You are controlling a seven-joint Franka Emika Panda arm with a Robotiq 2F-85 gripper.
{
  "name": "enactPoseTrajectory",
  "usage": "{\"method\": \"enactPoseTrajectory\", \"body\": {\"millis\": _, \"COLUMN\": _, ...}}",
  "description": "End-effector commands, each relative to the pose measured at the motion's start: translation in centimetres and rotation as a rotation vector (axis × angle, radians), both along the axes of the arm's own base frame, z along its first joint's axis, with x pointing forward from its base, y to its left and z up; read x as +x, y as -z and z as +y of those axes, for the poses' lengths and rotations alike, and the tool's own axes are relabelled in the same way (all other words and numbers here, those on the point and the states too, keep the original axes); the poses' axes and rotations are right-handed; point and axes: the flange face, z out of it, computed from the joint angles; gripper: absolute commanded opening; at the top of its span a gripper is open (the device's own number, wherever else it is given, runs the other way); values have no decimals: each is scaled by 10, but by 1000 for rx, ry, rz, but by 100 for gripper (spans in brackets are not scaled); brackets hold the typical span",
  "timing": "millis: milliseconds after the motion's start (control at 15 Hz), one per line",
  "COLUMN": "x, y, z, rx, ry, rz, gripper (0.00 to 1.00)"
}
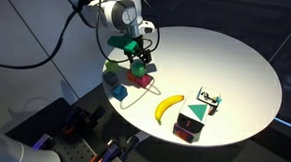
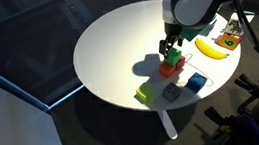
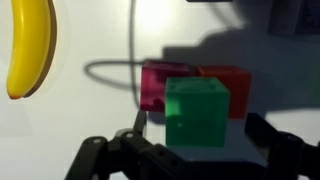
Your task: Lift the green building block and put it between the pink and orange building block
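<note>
Wrist view: the green block (image 3: 195,112), inside the wide claw (image 3: 200,128), fronts the seam between pink block (image 3: 155,85) and orange block (image 3: 235,90); we judge placement nearly complete (contact unclear).

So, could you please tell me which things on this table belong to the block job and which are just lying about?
Part of the job: green block, pink block, orange block, hand.

Just lying about: banana, blue block, yellow-green block, cable.
</note>
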Motion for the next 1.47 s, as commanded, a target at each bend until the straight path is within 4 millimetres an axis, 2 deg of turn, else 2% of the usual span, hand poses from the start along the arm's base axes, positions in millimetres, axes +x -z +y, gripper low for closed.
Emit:
{"method": "enactPoseTrajectory", "body": {"millis": 0, "x": 0, "y": -27, "z": 3, "rx": -9, "ry": 24, "rz": 9, "gripper": 100}}
{"method": "enactPoseTrajectory", "body": {"millis": 333, "x": 1, "y": -62, "z": 4, "rx": 1, "ry": 18, "rz": 1, "gripper": 100}}
{"method": "enactPoseTrajectory", "body": {"millis": 733, "x": -22, "y": -92, "z": -3, "rx": 2, "ry": -42, "rz": 34, "gripper": 100}}
{"method": "enactPoseTrajectory", "body": {"millis": 1000, "x": -39, "y": -109, "z": -18, "rx": 28, "ry": -90, "rz": 34, "gripper": 100}}
{"method": "enactPoseTrajectory", "body": {"millis": 1400, "x": -66, "y": -138, "z": -44, "rx": 38, "ry": -13, "rz": 55, "gripper": 100}}
